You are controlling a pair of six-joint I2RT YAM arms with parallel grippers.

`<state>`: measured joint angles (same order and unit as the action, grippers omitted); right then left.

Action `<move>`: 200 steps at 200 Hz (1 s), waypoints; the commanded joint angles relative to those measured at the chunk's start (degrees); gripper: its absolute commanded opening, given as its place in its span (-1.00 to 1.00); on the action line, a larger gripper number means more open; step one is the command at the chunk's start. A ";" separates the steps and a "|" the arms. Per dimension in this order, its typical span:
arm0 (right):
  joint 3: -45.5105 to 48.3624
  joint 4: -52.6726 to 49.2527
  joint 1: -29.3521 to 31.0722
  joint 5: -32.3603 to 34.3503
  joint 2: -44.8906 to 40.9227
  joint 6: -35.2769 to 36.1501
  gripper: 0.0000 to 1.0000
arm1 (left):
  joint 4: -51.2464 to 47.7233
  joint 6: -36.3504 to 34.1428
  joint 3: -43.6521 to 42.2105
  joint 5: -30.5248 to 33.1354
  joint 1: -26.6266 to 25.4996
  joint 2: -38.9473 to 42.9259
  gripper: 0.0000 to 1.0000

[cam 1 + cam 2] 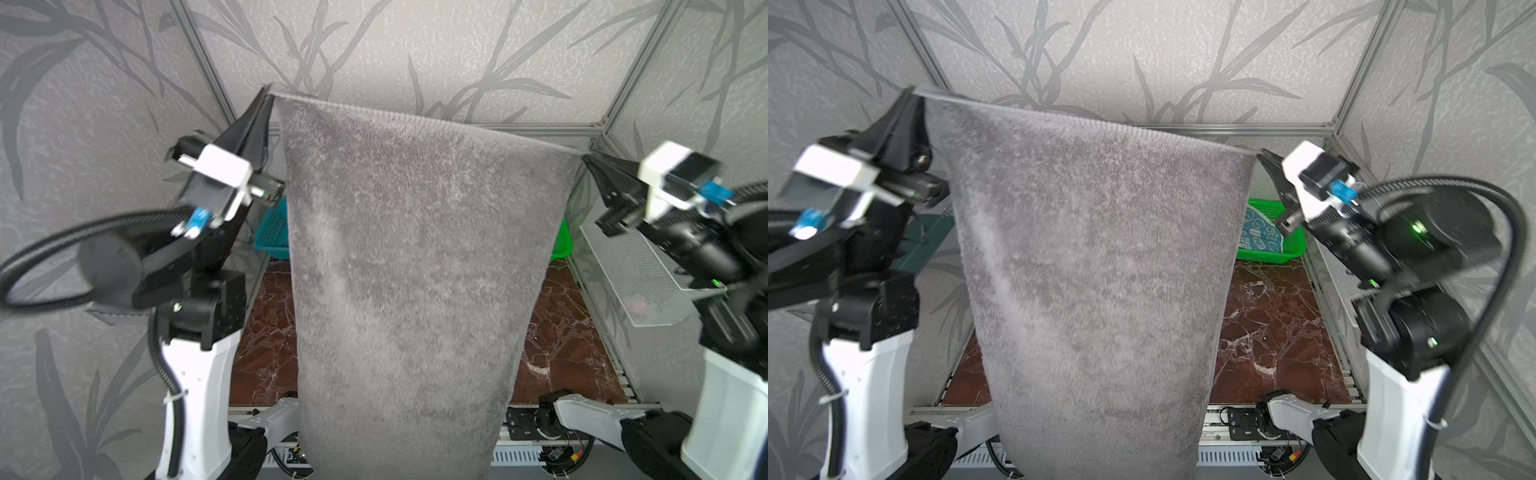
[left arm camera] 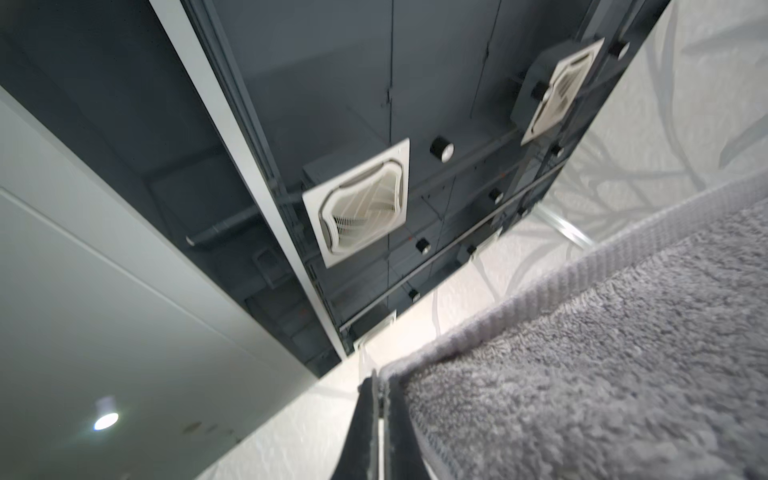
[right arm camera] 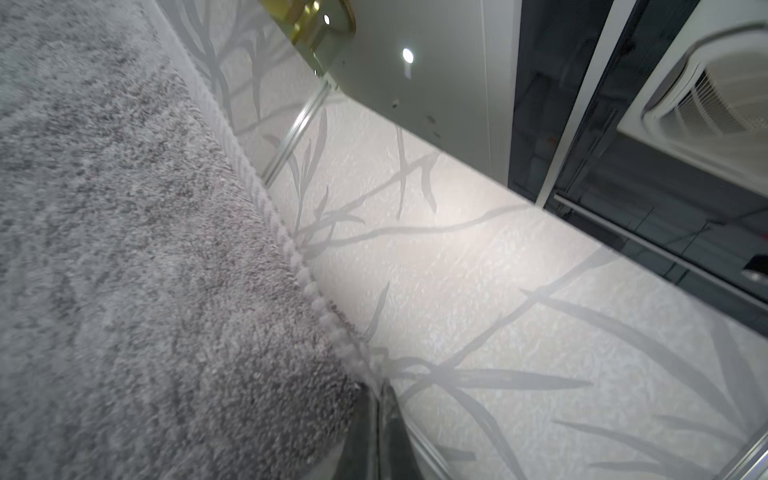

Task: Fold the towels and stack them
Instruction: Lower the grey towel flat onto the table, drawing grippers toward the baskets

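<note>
The large dark grey towel (image 1: 415, 249) hangs in the air as a broad sheet, its top edge stretched between my two grippers in both top views. My left gripper (image 1: 269, 93) is shut on its upper left corner, and the left wrist view shows the fingertips pinching the ribbed hem (image 2: 519, 299). My right gripper (image 1: 584, 156) is shut on the upper right corner, lower than the left one, so the top edge slopes. The hanging towel (image 1: 1092, 270) hides most of the table. A teal-and-cream printed towel (image 1: 1260, 232) lies in a green basket (image 1: 1293, 245) behind it.
A teal basket (image 1: 274, 232) stands at the back left and a white mesh tray (image 1: 640, 274) runs along the right side. The dark red marble table (image 1: 266, 332) shows on both sides of the towel. Patterned walls enclose the cell.
</note>
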<state>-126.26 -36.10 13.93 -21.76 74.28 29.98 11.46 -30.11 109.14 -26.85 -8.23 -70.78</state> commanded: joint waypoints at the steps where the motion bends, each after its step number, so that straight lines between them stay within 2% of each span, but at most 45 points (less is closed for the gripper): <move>1: 0.12 -2.80 -0.22 7.35 6.62 0.55 -1.00 | -3.51 -5.60 -3.03 5.99 0.88 -6.03 -1.00; 47: 11.52 6.55 -0.22 6.63 11.80 -0.62 -1.00 | 2.96 -4.59 -15.54 6.27 1.37 -12.05 -1.00; 74: 14.06 8.95 -0.22 7.49 15.54 -0.53 -1.00 | 4.63 -7.27 -22.80 9.07 1.37 -13.66 -1.00; 113: 18.25 11.82 -0.22 9.15 19.96 -0.28 -1.00 | 6.56 -9.20 -28.10 11.22 1.94 -17.02 -1.00; 160: 26.54 14.48 -0.22 9.96 19.89 -0.70 -1.00 | 8.04 -4.78 -34.77 6.65 1.97 -17.98 -1.00; 200: 37.57 14.20 -0.22 10.11 15.86 -0.08 -1.00 | 8.08 -1.84 -45.44 5.21 1.22 -13.34 -1.00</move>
<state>-93.67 -23.38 13.91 -12.38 94.35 29.91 17.82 -34.41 68.49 -19.73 -6.63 -88.49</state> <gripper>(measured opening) 0.047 0.048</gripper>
